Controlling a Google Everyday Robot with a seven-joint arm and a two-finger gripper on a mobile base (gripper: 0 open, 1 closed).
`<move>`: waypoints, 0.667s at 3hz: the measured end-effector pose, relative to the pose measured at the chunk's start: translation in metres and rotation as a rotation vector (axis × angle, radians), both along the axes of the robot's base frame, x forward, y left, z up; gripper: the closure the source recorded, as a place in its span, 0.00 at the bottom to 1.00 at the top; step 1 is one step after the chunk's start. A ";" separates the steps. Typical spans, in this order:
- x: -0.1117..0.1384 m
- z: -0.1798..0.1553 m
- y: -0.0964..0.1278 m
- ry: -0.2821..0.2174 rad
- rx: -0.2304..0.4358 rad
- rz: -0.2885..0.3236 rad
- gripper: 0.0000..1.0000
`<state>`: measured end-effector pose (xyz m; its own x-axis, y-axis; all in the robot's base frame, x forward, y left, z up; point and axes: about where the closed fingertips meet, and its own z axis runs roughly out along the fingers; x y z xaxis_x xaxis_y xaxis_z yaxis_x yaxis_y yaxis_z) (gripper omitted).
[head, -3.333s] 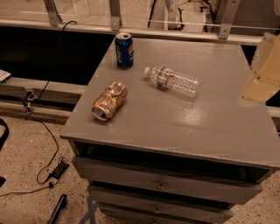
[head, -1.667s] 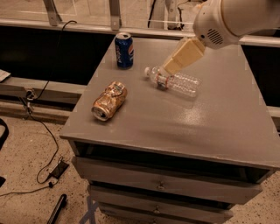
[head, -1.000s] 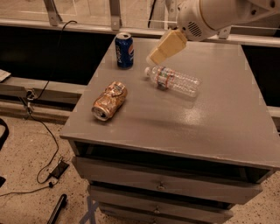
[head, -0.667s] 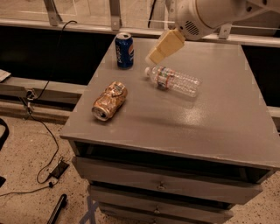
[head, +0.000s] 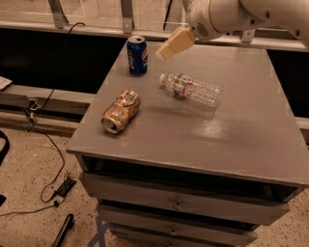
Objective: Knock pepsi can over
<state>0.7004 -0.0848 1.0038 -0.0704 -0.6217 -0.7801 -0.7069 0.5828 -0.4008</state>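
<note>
Hand (head: pixel 163 52) (beside pepsi can (head: pixel 137 55)): arm (head: pixel 227 14) cropped

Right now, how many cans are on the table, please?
2. The pepsi can stands upright at the back left, the gripper hovering just right of it; the gold can lies nearer the left edge. None seems hidden.

The grey tabletop (head: pixel 241 140) bore an upright blue pepsi can (head: pixel 137 55), a dented gold can (head: pixel 120 111) and a clear plastic bottle (head: pixel 193 89), both lying down; the gripper (head: pixel 161 54) hovered above.
</note>
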 end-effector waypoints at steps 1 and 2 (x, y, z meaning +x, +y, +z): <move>0.044 -0.001 0.009 -0.033 0.117 0.012 0.00; 0.077 -0.005 0.023 -0.042 0.241 0.039 0.00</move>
<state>0.7774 -0.0618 0.9988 -0.0142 -0.4193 -0.9077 -0.7165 0.6375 -0.2833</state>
